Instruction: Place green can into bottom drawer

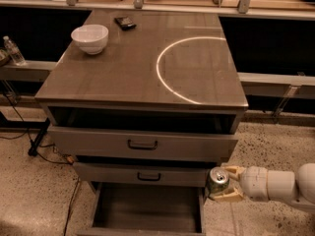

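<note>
My gripper [222,184] reaches in from the right on a white arm and is shut on the green can [217,180], holding it upright with its silver top up. The can hangs just right of the cabinet, level with the middle drawer's front and above the right front corner of the bottom drawer [147,208]. The bottom drawer is pulled out, a narrow box with a dark grey interior; nothing shows in the part of it in view.
Two wider grey drawers with black handles, the upper [142,144] and the middle [147,176], stand slightly open. On the cabinet top [123,68] sit a white bowl [89,38] and a small dark object [125,22]. A plastic bottle [13,51] stands at the left. Cables lie on the speckled floor.
</note>
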{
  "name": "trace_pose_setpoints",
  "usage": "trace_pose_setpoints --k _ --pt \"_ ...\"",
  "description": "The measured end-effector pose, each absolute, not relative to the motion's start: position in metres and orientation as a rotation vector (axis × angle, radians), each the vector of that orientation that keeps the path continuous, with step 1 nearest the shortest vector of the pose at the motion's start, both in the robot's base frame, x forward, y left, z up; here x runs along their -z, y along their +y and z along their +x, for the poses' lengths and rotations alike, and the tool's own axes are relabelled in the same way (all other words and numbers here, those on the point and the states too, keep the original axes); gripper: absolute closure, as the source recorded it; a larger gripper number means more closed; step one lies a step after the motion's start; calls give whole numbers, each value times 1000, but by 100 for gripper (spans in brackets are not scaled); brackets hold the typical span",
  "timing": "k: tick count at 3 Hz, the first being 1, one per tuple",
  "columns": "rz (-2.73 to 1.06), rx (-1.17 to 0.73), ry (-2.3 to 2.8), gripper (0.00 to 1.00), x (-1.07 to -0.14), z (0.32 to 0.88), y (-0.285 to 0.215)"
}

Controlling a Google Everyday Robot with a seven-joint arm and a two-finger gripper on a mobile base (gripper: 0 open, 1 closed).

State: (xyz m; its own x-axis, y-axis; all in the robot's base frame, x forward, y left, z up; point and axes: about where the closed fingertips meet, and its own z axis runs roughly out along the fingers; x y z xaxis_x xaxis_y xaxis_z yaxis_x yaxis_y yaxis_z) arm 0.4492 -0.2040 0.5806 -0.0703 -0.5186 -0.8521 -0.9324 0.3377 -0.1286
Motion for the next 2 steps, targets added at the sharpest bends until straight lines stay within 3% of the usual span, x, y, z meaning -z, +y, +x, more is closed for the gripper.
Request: trace_pose_setpoints --k 2 --pt "-1290 -630 1742 100 -457 465 -212"
